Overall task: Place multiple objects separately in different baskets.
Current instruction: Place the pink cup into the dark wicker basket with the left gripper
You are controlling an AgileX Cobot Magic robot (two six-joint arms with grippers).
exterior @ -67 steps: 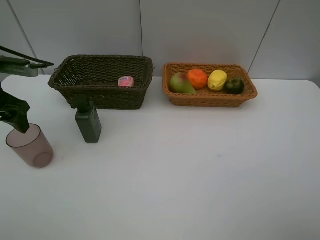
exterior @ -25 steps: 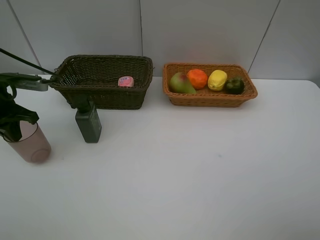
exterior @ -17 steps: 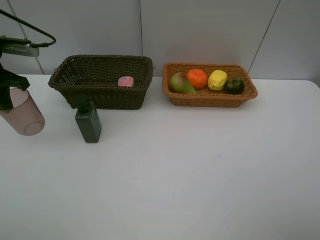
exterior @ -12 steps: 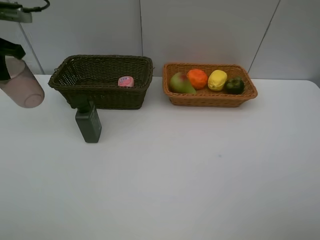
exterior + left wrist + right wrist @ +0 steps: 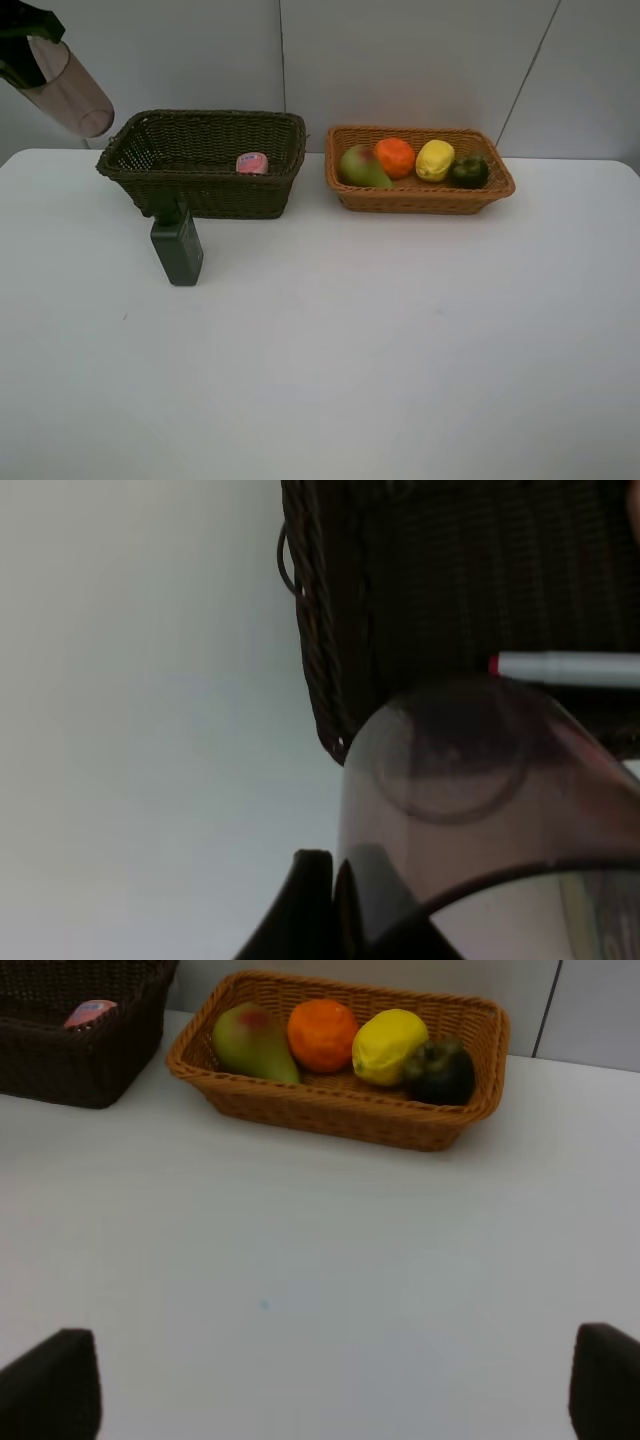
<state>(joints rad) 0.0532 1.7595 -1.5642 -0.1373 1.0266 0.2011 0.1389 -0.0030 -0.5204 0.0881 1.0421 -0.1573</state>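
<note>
Mauve cup (tilted) hangs clamped in left jaws beside dark basket.

The tabletop has lots of open room in front. The dark green bottle stands a little in front of the dark basket.

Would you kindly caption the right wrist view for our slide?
Open right gripper above the table, facing the tan basket of four fruits.
</note>
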